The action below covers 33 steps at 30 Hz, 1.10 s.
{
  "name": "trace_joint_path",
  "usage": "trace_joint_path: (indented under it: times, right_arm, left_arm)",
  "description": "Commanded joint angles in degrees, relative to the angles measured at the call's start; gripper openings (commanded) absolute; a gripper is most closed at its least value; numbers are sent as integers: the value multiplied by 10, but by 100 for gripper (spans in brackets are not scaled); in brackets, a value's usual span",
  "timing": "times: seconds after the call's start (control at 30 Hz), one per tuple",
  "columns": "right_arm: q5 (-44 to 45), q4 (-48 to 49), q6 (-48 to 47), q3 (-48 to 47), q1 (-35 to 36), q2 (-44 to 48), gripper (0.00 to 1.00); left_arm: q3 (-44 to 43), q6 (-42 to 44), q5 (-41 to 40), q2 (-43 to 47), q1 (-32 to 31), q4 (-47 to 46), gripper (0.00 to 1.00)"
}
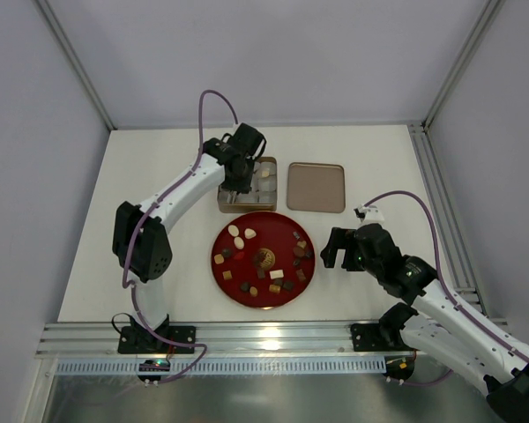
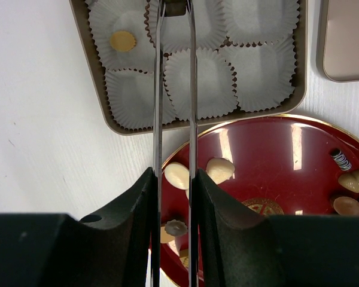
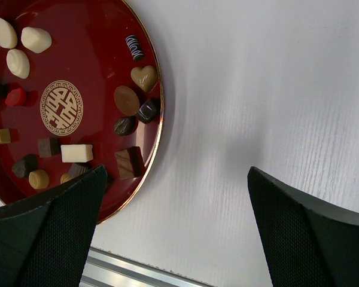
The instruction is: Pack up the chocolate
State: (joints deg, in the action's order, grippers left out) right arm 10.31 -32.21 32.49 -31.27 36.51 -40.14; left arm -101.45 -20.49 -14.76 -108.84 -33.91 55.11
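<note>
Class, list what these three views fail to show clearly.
Left wrist view: whatever the tongs pinch at their tips, cut off by the top edge.
Top view: contents of the tin, partly under the left claw and too small.
Right wrist view: chocolate on the lower-left part of the plate, behind a finger of the right claw.

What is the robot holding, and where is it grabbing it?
Left fingers squeeze metal tweezers by their long arms, far from the tips, which pinch something small. Right fingers hold nothing.

Round red plate (image 1: 269, 225) lying on white table (image 1: 159, 167); tin (image 1: 247, 206) holding white paper cups (image 2: 266, 75) sitting just beyond it, lid (image 1: 316, 187) resting alongside
</note>
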Motion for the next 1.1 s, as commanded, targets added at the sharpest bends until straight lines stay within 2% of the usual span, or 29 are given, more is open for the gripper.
trace_joint_path:
  times: [0.0,0.4,1.07]
  right_arm:
    - [1,8,6,-2,-2,5,100]
    - [1,8,7,-3,-2,4,100]
    - [1,10,6,-3,-2,0,100]
  left_arm:
    - [-29,9,1,6,6,-2,32]
    - [-38,12,2,9,6,3,37]
    - [-62,9,10,44,6,37,38]
